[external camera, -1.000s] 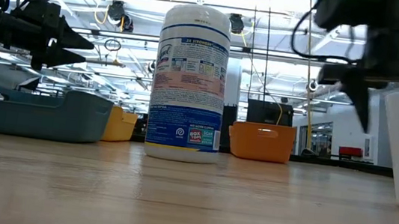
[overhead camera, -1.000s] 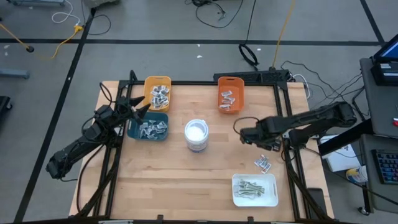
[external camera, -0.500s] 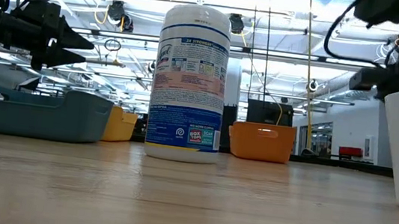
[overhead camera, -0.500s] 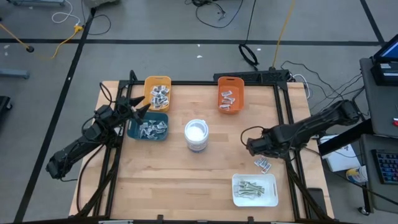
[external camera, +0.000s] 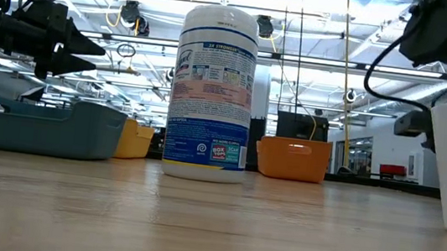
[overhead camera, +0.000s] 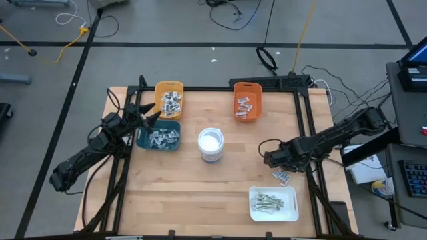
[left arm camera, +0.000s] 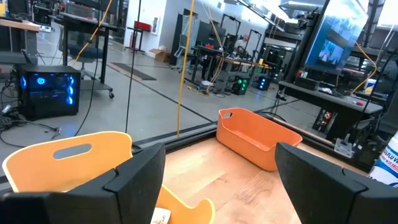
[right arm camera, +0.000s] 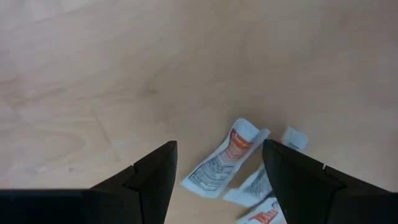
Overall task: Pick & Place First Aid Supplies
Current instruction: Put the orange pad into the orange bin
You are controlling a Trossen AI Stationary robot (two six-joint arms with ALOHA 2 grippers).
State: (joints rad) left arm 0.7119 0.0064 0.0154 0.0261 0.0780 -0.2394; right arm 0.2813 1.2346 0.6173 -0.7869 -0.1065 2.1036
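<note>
Right pincer lines up over loose sachets on the counter (overhead camera: 200, 193)

The white tray (overhead camera: 288, 212) sits at the near right corner, likely the drop-off for strips. The left pincer (overhead camera: 151, 115) waits spread above the teal bin (overhead camera: 141, 137), out of the way. The right pincer (right arm camera: 219, 180), fingers spread and empty, hangs directly over the white-and-red sachets (right arm camera: 219, 165), which lie flat between its tips, just beyond the tray, presumably ready for a pinch.

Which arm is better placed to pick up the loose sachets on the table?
Right. Its open hand hangs just above the sachets near the tray; the left hand waits over the teal bin.
</note>
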